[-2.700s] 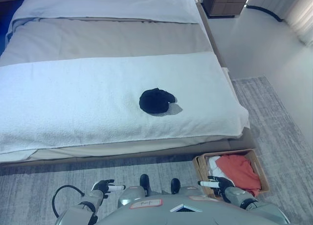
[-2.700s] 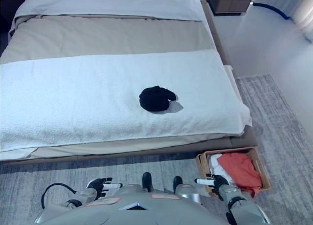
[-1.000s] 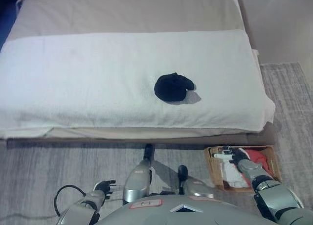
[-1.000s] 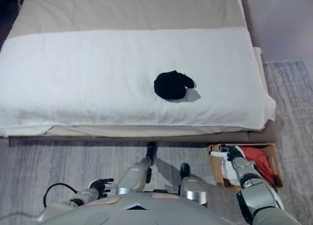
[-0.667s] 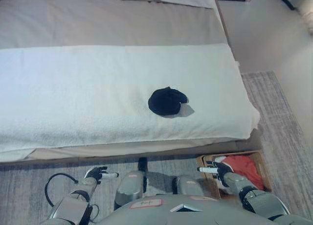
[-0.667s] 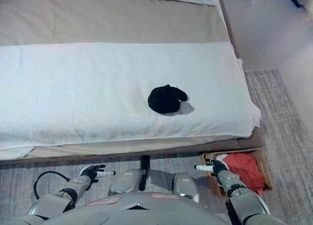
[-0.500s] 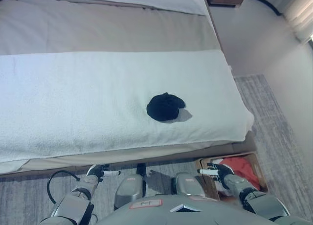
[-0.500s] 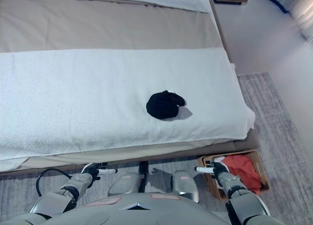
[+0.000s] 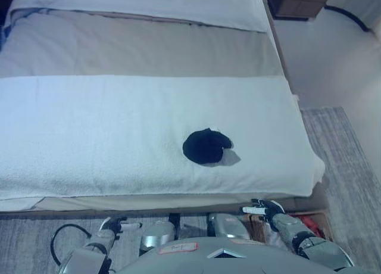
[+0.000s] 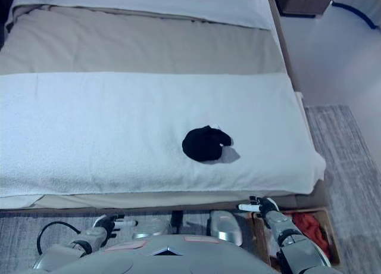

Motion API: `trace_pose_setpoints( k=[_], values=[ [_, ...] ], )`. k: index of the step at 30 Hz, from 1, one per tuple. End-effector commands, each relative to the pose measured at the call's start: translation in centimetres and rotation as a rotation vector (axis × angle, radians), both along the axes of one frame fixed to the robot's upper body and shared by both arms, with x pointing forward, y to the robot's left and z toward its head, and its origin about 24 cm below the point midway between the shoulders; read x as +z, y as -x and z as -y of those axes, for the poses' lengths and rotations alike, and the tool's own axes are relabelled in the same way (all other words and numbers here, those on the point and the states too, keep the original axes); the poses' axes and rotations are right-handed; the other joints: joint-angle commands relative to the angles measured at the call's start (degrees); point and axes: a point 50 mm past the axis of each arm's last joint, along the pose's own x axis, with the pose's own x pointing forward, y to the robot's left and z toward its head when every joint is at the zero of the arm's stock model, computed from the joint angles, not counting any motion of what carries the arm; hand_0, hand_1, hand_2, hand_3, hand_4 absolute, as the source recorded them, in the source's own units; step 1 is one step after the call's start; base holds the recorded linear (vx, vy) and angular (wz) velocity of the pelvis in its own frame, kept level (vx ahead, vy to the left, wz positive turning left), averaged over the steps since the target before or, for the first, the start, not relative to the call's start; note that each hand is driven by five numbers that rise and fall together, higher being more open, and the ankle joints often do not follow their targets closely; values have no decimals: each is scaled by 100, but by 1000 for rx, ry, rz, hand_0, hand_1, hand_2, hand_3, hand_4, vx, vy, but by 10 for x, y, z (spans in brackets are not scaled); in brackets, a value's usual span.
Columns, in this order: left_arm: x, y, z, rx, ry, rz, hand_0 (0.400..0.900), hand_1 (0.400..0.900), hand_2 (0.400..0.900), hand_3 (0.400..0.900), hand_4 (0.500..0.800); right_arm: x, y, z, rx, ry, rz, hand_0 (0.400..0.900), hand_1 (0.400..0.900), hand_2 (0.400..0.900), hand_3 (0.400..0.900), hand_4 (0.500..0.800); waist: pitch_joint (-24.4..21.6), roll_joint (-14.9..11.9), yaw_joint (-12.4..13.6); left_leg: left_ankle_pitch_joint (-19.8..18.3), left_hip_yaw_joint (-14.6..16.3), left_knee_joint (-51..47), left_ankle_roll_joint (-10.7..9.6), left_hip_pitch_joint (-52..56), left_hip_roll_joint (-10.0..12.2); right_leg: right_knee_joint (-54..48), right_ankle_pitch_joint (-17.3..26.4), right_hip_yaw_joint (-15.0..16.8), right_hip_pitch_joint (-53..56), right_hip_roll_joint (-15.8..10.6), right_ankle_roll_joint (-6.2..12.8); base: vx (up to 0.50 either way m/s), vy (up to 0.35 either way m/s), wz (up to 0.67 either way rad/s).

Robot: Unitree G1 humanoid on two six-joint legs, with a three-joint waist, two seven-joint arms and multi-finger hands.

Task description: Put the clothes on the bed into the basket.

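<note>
Black garment (image 9: 206,146) on bed (image 9: 119,47), basket (image 10: 306,232) seemingly below right hand (image 10: 262,205)

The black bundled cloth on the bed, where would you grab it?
Likely from above, fingers closing round the rounded middle of the black bundled cloth. It lies alone on the white towel-like blanket, so nothing blocks any side; the small lobe at its right is a looser hold.

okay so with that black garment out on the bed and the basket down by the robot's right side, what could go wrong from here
The black garment lies well in from the near edge of the bed, while both the left hand and right hand sit low, so the reach may demand a deep lean. The basket is largely cut off at the view's lower right, behind the right arm, so a drop could miss it.
</note>
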Motion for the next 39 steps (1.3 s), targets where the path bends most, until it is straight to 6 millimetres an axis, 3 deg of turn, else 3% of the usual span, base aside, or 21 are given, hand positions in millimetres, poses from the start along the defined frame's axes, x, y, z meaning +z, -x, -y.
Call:
trace_pose_setpoints(
  k=[1,2,3,4,5,9,12,16,20,26,33,39],
  values=[
    [6,-13,-10,-9,-25,29,900,900,900,900,800,67,-77,56,129,235,286,900,900,900,900,800,-201,6,-161,-213,-88,132,-250,-242,131,414,-527,98,-242,14,106,105,-103,4],
    [3,-7,-6,-19,-11,12,900,900,900,900,800,105,-115,61,258,306,415,900,900,900,900,800,-197,17,-149,-197,-85,94,-277,-259,189,378,-560,52,-226,37,87,75,-86,5],
    [2,-4,-4,-26,-5,1,900,900,900,900,800,125,-135,59,325,342,479,900,900,900,900,800,-186,19,-130,-179,-79,70,-296,-276,214,355,-569,26,-226,44,85,75,-86,5],
    [2,-4,-3,-25,-5,1,900,900,900,900,800,126,-136,59,326,343,479,900,900,900,900,800,-182,25,-137,-180,-81,67,-297,-272,217,356,-570,24,-224,46,84,24,-53,5],
    [0,1,0,-31,4,-19,900,900,900,900,800,148,-159,53,373,377,559,900,900,900,900,800,-171,20,-102,-156,-64,39,-316,-302,241,315,-568,-3,-221,47,83,13,-42,4],
    [-5,12,10,-34,17,-57,900,900,900,900,800,213,-223,2,568,421,787,900,900,900,900,800,-88,15,22,-63,-25,-57,-370,-394,316,181,-539,-53,-233,52,73,15,-53,3],
    [-6,13,12,-31,21,-61,900,900,900,900,800,253,-255,-30,668,476,884,900,900,900,900,800,-32,-5,121,-3,-9,-103,-409,-452,347,170,-538,-78,-251,46,60,15,-35,7],
    [-5,11,10,-20,18,-47,900,900,900,900,800,283,-277,-65,718,492,955,900,900,900,900,800,52,-14,247,73,-68,-131,-441,-552,366,204,-552,-150,-312,29,40,1,-28,20],
    [0,-6,3,-20,0,6,900,900,900,900,800,294,-288,-92,763,516,968,900,900,900,900,800,237,12,379,139,-201,-92,-474,-765,335,316,-593,-276,-449,-5,11,-31,-27,31],
    [6,-25,-4,-31,-27,62,900,900,900,900,800,295,-295,-105,745,526,951,900,900,900,900,800,548,139,587,300,-525,-7,-510,-1201,212,475,-648,-530,-725,-79,-21,-50,-33,44],
    [8,-33,-4,-64,-31,88,900,900,900,900,800,286,-293,-82,652,556,894,900,900,900,900,800,827,481,776,554,-891,-28,-573,-1609,105,656,-766,-869,-960,-162,-55,-22,-35,48],
    [7,-34,0,-94,-18,89,900,900,900,900,800,273,-287,-55,565,567,830,900,900,900,900,800,980,757,862,625,-975,-22,-569,-1747,57,875,-881,-980,-1127,-203,-72,-1,-11,17]
  ],
)
